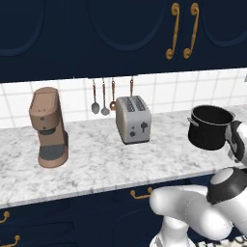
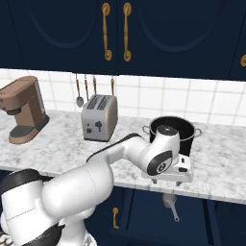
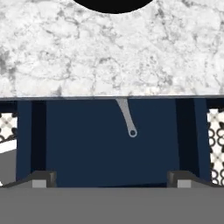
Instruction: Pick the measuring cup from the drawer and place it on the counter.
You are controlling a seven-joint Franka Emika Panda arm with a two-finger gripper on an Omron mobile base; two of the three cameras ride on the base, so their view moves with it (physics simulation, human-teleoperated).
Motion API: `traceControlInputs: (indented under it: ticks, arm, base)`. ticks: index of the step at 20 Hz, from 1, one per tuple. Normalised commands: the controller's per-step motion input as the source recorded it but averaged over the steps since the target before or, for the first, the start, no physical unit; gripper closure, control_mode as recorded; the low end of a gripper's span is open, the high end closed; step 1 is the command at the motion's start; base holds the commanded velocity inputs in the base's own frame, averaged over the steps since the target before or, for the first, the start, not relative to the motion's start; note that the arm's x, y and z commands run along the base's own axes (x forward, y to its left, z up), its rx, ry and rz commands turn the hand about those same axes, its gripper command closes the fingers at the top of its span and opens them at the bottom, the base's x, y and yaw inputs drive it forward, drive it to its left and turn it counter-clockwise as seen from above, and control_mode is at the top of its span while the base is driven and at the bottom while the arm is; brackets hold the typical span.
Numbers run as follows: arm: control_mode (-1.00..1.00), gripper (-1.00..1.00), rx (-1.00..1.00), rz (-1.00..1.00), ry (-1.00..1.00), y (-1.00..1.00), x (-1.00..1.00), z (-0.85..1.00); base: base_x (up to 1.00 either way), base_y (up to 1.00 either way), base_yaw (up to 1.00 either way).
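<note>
- Currently hovers over the front edge of the counter (image 2: 221, 163), hand (image 2: 167, 182) pointing down with its jaws spread wide, grasping nothing
- Lies in the open drawer (image 3: 109, 144) below, grey measuring cup (image 2: 169, 203), bowl tucked under the counter lip, handle sticking out
- Stands just behind the hand, black pot (image 2: 177, 130)
- Sit farther left, toaster (image 2: 99, 117) and coffee machine (image 2: 24, 108)

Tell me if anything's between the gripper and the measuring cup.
Partly. In the hand view the counter edge overhangs the bowl of the cup. Its handle sticks out into the drawer, below the open gripper. Nothing else visible blocks it.
</note>
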Motion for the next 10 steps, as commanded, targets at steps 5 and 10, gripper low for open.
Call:
traceControlInputs:
  ticks: [5,10]
  arm:
    - [-1.0,-1.0,0.0,0.11,-0.02,-0.01,-0.15,-0.64]
    - [-1.0,-1.0,0.02,0.12,0.0,-0.12,-0.01,-0.6]
  base:
    - [0.0,0.0,0.0]
    - [0.0,0.0,0.0]
